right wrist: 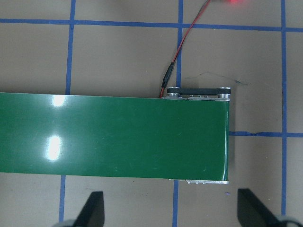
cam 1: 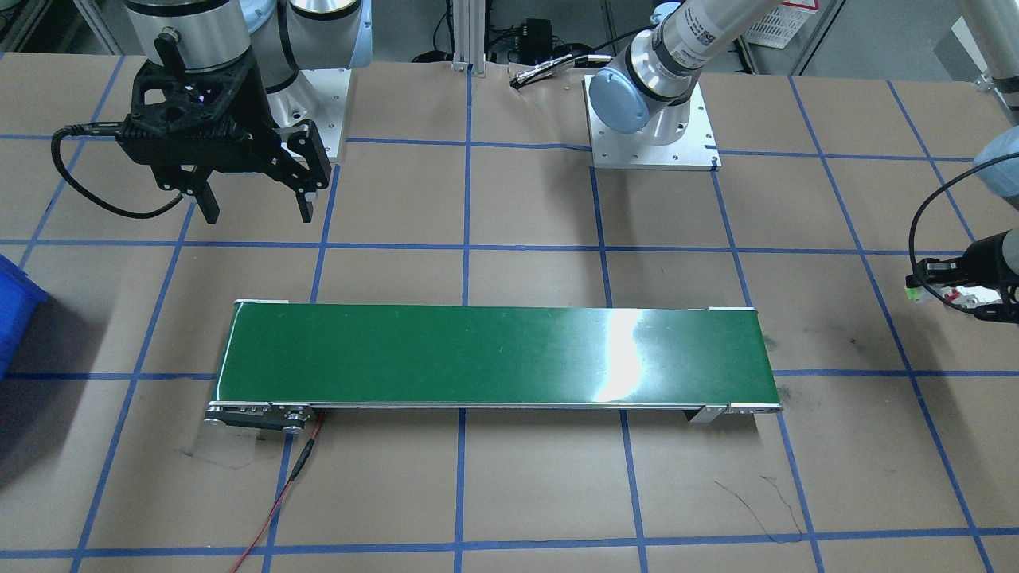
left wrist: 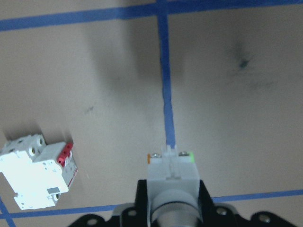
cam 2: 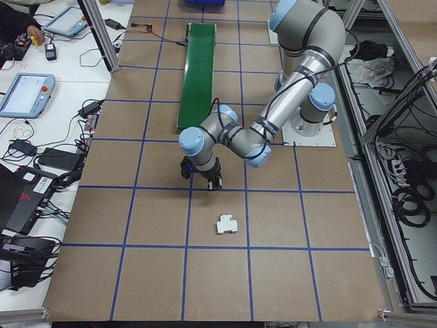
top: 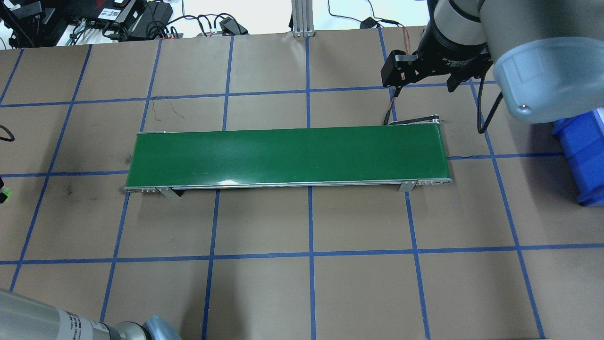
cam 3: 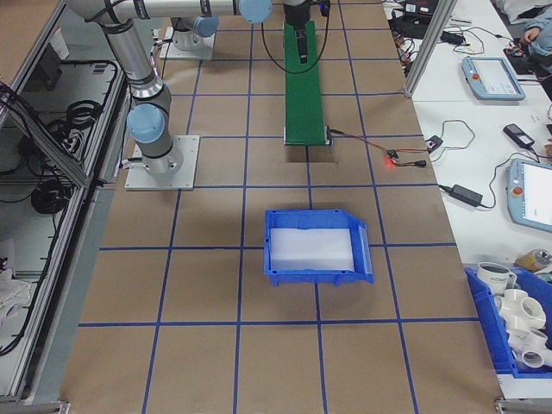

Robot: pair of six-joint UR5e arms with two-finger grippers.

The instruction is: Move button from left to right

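Note:
The button (left wrist: pixel 171 172) shows in the left wrist view as a white blocky base with a green tab and a silver collar. My left gripper (left wrist: pixel 171 203) is shut on it, just above the brown table. From the front, the button (cam 1: pixel 912 292) is a small green spot at the right edge, in the left gripper (cam 1: pixel 927 280). Overhead, only the button's (top: pixel 4 194) green shows at the left edge. My right gripper (cam 1: pixel 259 213) hangs open and empty by the far end of the green conveyor belt (cam 1: pixel 493 354); its fingers (right wrist: pixel 92 209) frame that belt end (right wrist: pixel 208 142).
A white breaker with red parts (left wrist: pixel 35 170) lies on the table close beside the held button, also the breaker (cam 2: pixel 227 224) near the left arm. A blue bin (cam 3: pixel 315 250) stands beyond the belt on the right side. A red wire (right wrist: pixel 177 52) leads from the belt motor.

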